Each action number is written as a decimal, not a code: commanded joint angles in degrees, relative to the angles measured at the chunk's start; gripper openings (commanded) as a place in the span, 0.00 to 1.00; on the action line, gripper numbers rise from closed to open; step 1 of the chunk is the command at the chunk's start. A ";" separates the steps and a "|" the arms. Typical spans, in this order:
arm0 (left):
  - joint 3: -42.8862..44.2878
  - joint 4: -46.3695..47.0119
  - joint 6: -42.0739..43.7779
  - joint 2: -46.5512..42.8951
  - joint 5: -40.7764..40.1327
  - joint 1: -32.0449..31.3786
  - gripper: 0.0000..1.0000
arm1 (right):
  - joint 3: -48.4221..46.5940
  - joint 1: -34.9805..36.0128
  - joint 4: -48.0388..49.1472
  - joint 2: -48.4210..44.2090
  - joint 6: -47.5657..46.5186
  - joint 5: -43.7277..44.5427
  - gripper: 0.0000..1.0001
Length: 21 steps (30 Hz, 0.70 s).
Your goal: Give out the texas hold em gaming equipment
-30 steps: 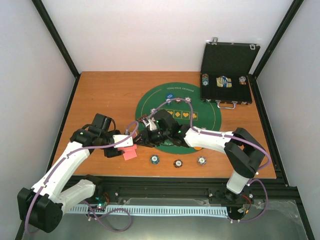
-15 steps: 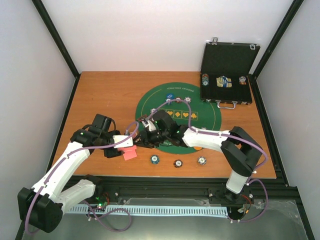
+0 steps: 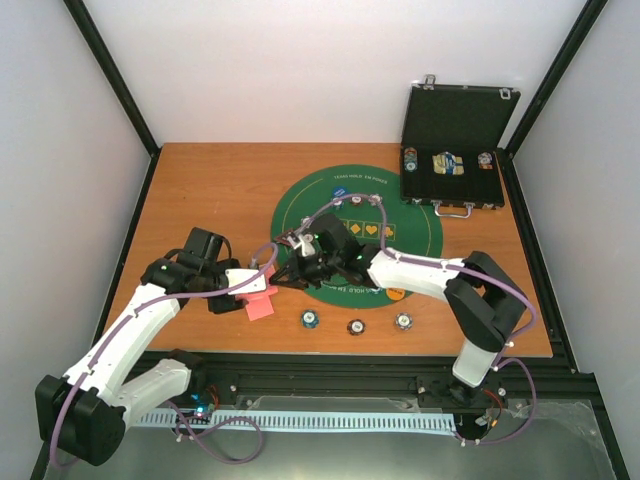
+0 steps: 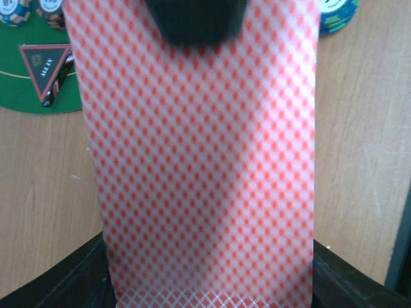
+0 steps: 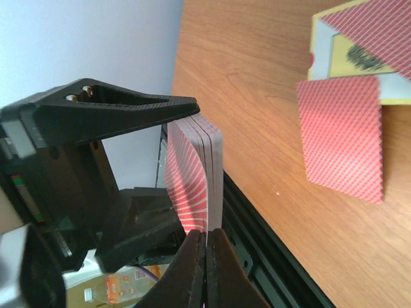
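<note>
The left gripper (image 3: 250,288) hovers just off the near-left edge of the green round mat (image 3: 420,238), its fingers clamped on a deck of red-backed playing cards (image 3: 260,306) above the bare wood; the right gripper (image 3: 288,268) reaches across the mat's near-left rim to meet that deck, its fingertips pressed tight together at the deck's edge; whether a single card is nipped between them I cannot tell; three small poker chips (image 3: 356,326) lie in a row on the wood just off the mat's near side; the orange disc (image 3: 397,293) sits at the mat's near rim; the dark red-edged triangle (image 4: 43,64) lies on the mat close to its edge; a loose red-backed card (image 5: 343,138) lies flat on the wood, its place relative to the mat unclear; the black case (image 3: 455,120) stands open beside the mat's far-right edge.
</note>
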State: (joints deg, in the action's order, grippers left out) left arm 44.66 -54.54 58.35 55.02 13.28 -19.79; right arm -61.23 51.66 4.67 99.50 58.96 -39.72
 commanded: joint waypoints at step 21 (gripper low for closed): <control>5.27 -2.05 -2.94 3.23 -2.25 0.06 0.32 | -39.22 -20.68 -26.90 27.94 -21.38 -6.00 0.03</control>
State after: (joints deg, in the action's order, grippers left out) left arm 47.27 -55.11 56.51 58.52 9.56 -19.73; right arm -90.06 31.20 -16.36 118.78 40.95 -45.52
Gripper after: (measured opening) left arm 0.664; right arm 0.031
